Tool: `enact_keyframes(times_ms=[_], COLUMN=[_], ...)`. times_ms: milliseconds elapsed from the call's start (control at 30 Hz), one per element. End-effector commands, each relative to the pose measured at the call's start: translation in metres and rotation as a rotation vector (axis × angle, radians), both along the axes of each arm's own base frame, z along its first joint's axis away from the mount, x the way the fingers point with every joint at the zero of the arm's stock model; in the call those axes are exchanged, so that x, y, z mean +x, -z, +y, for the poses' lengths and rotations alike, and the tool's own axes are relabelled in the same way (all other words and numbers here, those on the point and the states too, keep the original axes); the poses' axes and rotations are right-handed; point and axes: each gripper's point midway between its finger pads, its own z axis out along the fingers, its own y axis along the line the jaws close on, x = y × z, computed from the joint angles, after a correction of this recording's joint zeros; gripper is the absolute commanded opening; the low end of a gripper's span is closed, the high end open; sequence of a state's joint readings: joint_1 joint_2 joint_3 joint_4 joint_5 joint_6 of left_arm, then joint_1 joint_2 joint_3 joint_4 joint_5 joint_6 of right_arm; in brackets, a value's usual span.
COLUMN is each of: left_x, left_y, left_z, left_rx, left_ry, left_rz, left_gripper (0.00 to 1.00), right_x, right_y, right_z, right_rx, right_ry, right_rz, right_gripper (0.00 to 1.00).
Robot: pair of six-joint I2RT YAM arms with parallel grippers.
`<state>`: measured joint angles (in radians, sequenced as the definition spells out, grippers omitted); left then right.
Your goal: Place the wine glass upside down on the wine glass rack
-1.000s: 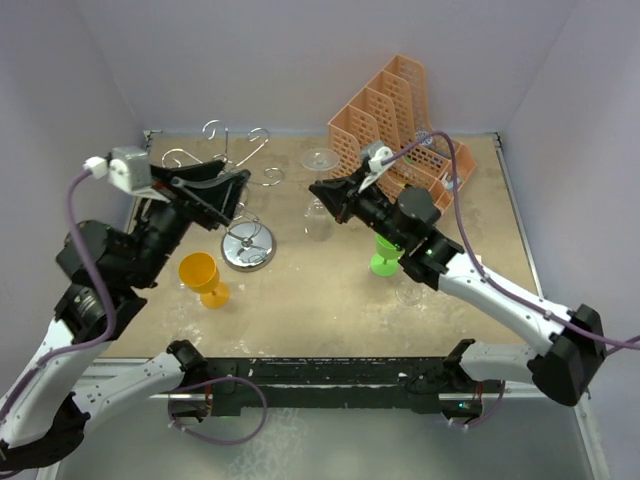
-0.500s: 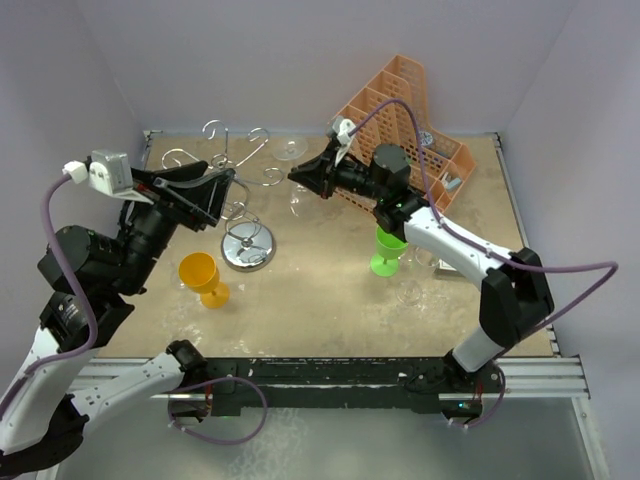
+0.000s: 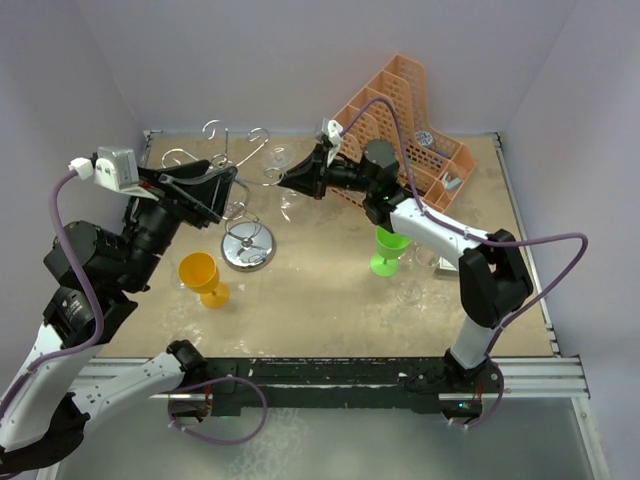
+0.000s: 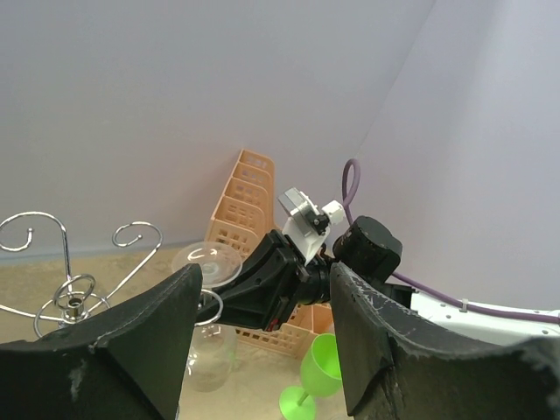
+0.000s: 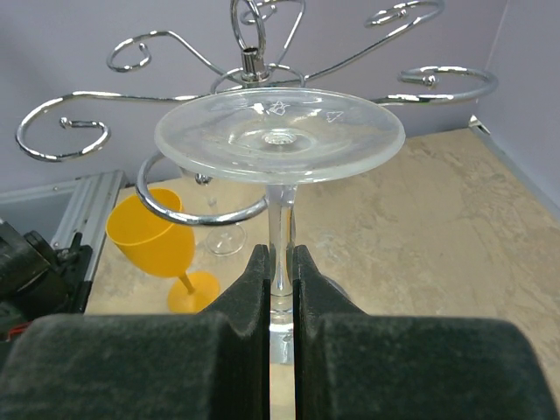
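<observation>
A clear wine glass [image 5: 280, 136] hangs upside down, foot up, with my right gripper [image 5: 280, 262] shut on its stem. The foot sits just above a curled hook arm [image 5: 206, 210] of the silver wine glass rack [image 5: 254, 79], and the stem stands at the mouth of that curl. From the top view the glass [image 3: 289, 205] is at the rack's right side, above and to the right of the round base [image 3: 248, 245], held by my right gripper [image 3: 300, 178]. My left gripper [image 3: 215, 190] hovers left of the rack, open and holding nothing. The left wrist view shows the glass [image 4: 207, 262] beyond the open left gripper [image 4: 262, 324].
An orange mesh file organiser [image 3: 400, 120] stands at the back right, behind the right arm. A green plastic glass [image 3: 388, 250] stands upright under that arm. An orange-yellow glass [image 3: 203, 275] stands left of the rack base.
My right arm has carried the glass left and back, from near the organiser up to the rack's hook arms. My left arm shifted slightly and stays open.
</observation>
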<state>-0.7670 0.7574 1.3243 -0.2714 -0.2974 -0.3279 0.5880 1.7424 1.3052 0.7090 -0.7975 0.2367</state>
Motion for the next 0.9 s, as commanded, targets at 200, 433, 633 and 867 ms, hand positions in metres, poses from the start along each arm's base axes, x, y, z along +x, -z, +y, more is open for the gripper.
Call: enact_keyframes(times_ms=[200, 433, 633, 867], left_x=[-0.005, -0.005, -0.006, -0.007], left_y=[-0.023, -0.023, -0.023, -0.022], left_z=[0.012, 0.013, 0.014, 0.015], left_rx=[-0.024, -0.025, -0.024, -0.026], left_ry=[-0.034, -0.035, -0.037, -0.038], left_rz=[-0.058, -0.057, -0.057, -0.054], left_gripper=[0.58, 0.58, 0.58, 0.58], right_x=[-0.014, -0.025, -0.033, -0.044], right_y=[-0.045, -0.042, -0.045, -0.044], right_z=[0.013, 0.032, 0.033, 0.03], right_rx=[0.138, 0.129, 0.135, 0.132], right_ry=[-0.136, -0.165, -0.181, -0.203], right_rz=[-0.054, -0.05, -0.047, -0.053], right_gripper=[0.0, 0.0, 0.0, 0.0])
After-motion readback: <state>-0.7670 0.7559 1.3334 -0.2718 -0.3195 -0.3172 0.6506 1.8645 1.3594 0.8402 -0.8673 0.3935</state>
